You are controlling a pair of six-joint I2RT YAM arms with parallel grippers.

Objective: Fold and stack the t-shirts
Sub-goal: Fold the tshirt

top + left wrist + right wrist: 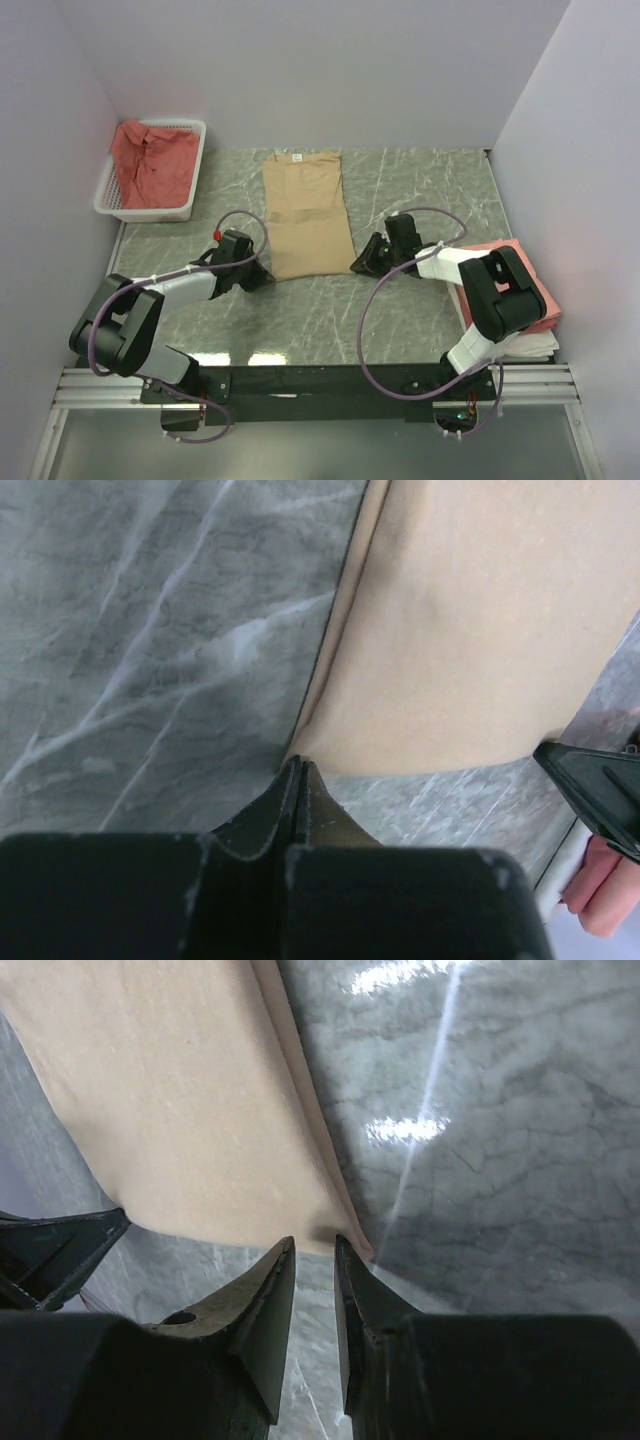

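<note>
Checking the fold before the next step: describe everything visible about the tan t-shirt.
The tan t-shirt is soft cloth, folded lengthwise into a long strip. It lies flat on the marble table, with its white neck label at the far end and its hem nearest the arms. The shut left claw meets its near left corner; the right claw, slightly apart, straddles the near right corner.

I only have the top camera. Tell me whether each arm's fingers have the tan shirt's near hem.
Observer: On the left wrist camera, the left fingers are pressed shut, with their tips right at the tan t-shirt's near corner on that side. I cannot tell whether any cloth is pinched.
Operator: Now the right side.
Observer: On the right wrist camera, the right fingers stand apart with a clear gap. The hem's other near corner sits at that gap and is not clamped yet.
</note>
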